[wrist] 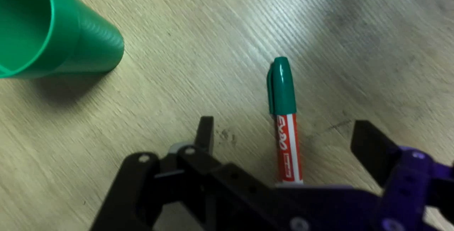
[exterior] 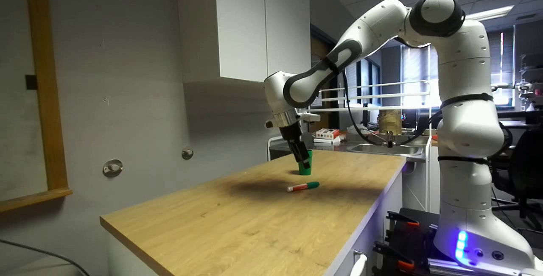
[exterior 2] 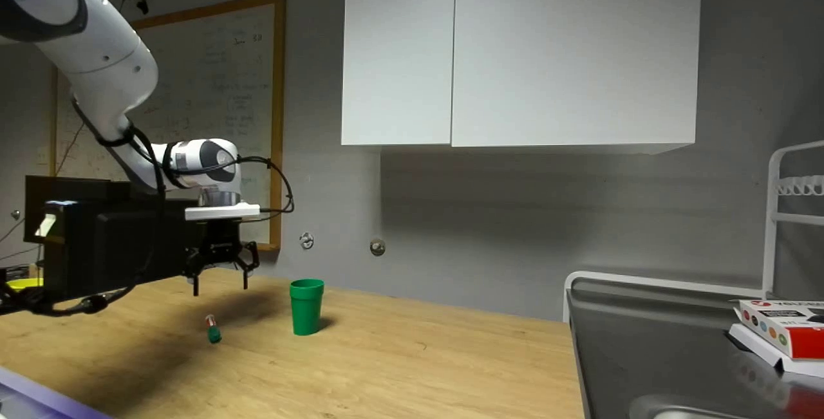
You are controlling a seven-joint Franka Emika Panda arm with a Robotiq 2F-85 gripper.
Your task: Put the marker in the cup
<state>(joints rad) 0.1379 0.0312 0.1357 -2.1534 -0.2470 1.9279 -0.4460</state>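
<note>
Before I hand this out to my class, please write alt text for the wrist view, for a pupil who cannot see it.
A capped red-and-green marker lies on a wooden counter, framed by the open black gripper at the bottom. A green cup stands at the upper left, partly cut off.

Wrist view close above the countertop (wrist: 177,75), exterior views farther.

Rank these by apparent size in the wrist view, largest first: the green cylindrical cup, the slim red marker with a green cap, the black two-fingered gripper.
1. The gripper, enlarged by its nearness to the camera.
2. The cup, though the picture's edge cuts it off.
3. The marker.
</note>
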